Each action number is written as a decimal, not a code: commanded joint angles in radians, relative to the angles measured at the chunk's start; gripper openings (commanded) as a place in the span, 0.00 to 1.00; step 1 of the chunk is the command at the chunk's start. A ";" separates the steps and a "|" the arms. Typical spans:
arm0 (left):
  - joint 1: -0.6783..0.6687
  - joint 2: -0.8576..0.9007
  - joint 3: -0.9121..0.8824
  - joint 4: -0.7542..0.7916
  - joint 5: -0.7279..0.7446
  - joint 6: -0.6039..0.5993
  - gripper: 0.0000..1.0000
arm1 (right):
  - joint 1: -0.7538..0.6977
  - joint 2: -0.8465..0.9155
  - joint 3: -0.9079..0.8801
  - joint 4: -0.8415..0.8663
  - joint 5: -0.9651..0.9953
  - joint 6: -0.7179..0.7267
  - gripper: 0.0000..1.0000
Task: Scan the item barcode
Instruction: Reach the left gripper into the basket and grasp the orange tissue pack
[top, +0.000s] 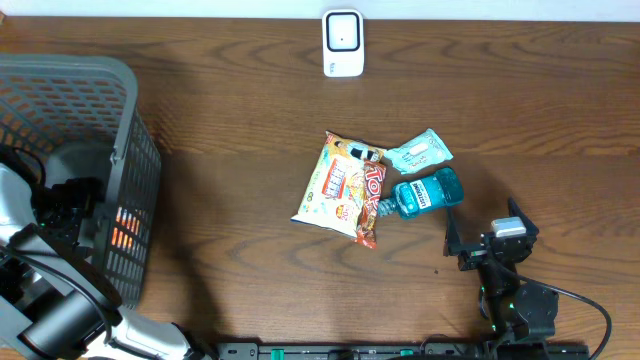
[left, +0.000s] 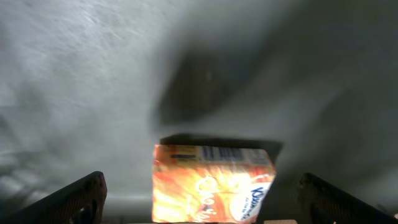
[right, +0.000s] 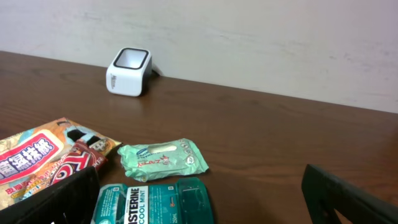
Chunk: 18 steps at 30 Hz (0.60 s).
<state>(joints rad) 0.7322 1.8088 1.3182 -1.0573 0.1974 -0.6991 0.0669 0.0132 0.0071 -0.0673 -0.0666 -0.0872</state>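
Left arm in the grey mesh basket (top: 130, 150), right arm low over the brown wooden desk (top: 250, 110).
We see the left pincer (left: 202, 200) and right pincer (top: 487, 228) both apart; the orange barcoded carton (left: 211, 183) lies in the basket under the left one.

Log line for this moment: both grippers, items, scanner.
left gripper: open, above orange box in basket | right gripper: open, empty, near mouthwash bottle | scanner: nothing held to it

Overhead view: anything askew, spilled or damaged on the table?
Nothing spilled or damaged. The mouthwash bottle lies on its side, cap end at the red snack pack, which overlaps the larger snack bag. The scanner stands apart.
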 joint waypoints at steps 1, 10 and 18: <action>-0.035 0.004 -0.006 0.013 0.000 -0.021 0.98 | 0.004 0.002 -0.002 -0.004 0.002 0.011 0.99; -0.102 0.004 -0.049 0.016 -0.185 -0.060 0.98 | 0.004 0.002 -0.002 -0.004 0.002 0.011 0.99; -0.104 0.004 -0.137 0.106 -0.168 -0.073 0.98 | 0.004 0.002 -0.002 -0.004 0.002 0.011 0.99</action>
<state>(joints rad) 0.6300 1.8088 1.2118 -0.9730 0.0475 -0.7570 0.0669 0.0132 0.0071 -0.0673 -0.0666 -0.0872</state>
